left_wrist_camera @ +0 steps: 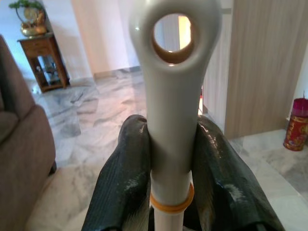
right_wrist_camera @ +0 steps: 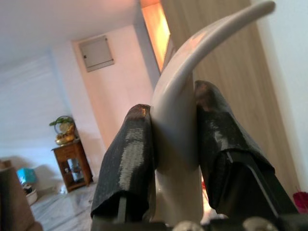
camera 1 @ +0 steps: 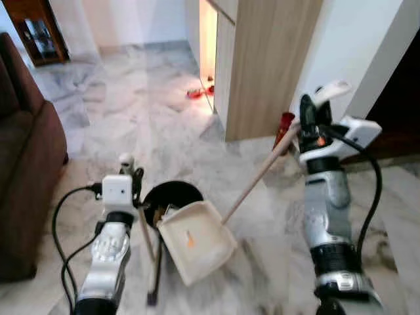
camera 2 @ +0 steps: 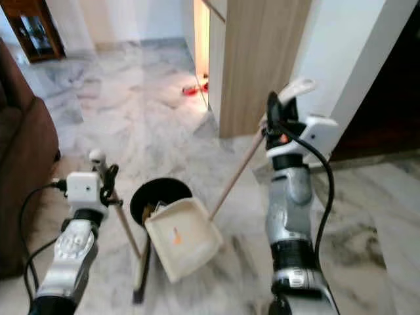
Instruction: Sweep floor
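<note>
Marble floor (camera 1: 164, 125), dustpan (camera 1: 197, 241) tipped at black bin (camera 1: 172, 195) – both grippers clamped on handles.
Right gripper (camera 1: 308, 121) pinches dustpan handle (right_wrist_camera: 192, 62), left gripper (left_wrist_camera: 173, 178) broom handle (left_wrist_camera: 173, 96) – over-tilt beside bin cd spill debris.

broom (camera 2: 139, 272) head: blurred | dustpan (camera 1: 197, 241) contents: too small | sofa (camera 1: 23, 170): cut by edge

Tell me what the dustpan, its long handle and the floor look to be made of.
Dustpan: likely cream plastic, matte, with smooth moulded walls. Long handle: looks like pale wood or wood-toned tubing, ending in a glossy cream plastic grip. Floor: polished grey-veined marble or marble-look tile, showing glare.
</note>
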Tool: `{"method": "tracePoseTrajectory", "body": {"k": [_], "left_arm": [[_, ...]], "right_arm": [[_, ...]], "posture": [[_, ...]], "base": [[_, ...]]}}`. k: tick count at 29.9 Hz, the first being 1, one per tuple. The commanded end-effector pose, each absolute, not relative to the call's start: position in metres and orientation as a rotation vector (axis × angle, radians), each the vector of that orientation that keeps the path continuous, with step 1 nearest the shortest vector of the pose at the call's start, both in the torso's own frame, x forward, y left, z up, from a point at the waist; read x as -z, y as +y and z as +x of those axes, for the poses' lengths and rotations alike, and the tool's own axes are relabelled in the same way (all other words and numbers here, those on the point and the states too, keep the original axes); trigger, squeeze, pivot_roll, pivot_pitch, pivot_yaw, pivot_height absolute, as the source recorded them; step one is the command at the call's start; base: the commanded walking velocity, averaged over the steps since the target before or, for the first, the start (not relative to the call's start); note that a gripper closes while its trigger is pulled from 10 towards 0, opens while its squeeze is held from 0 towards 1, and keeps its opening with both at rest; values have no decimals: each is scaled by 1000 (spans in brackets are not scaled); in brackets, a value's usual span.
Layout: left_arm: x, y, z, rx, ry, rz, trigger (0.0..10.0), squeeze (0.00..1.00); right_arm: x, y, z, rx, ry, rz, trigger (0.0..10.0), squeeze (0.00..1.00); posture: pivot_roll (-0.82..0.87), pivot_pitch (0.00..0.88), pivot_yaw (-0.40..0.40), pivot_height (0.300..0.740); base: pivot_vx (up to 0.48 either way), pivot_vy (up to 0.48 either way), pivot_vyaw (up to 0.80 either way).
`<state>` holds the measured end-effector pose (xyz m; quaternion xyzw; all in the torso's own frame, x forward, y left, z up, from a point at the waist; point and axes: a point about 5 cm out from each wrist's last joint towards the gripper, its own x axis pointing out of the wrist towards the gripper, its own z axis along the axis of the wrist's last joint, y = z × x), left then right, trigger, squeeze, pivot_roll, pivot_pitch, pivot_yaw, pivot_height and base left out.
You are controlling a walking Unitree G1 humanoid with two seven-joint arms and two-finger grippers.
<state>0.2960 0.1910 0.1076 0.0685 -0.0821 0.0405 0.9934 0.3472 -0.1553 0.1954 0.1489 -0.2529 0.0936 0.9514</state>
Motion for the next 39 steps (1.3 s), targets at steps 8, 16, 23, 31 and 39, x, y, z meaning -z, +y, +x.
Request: {"method": "tracePoseTrajectory", "body": {"k": [8, 16, 23, 31, 39], "left_arm": [[-121, 187, 298, -64, -233, 148, 10000, 0], [-122, 188, 297, -68, -237, 144, 10000, 0], [-122, 188, 296, -69, -234, 137, 10000, 0], [-122, 188, 296, -71, -234, 136, 10000, 0], [-122, 188, 296, -70, -234, 138, 10000, 0]], "right_arm": [[-209, -160, 347, -173, -576, 346, 10000, 0], [-208, -160, 348, -173, -570, 361, 10000, 0], [-207, -164, 349, -141, -562, 361, 10000, 0], [-206, -168, 350, -113, -551, 397, 10000, 0], [-205, -169, 350, -95, -549, 372, 10000, 0]], "posture": [[19, 0, 30, 740], [19, 0, 31, 740], [18, 0, 30, 740], [20, 0, 29, 740], [19, 0, 30, 740]], "base": [[219, 0, 0], [0, 0, 0], [0, 226, 0], [0, 407, -400], [0, 427, 0]]}}
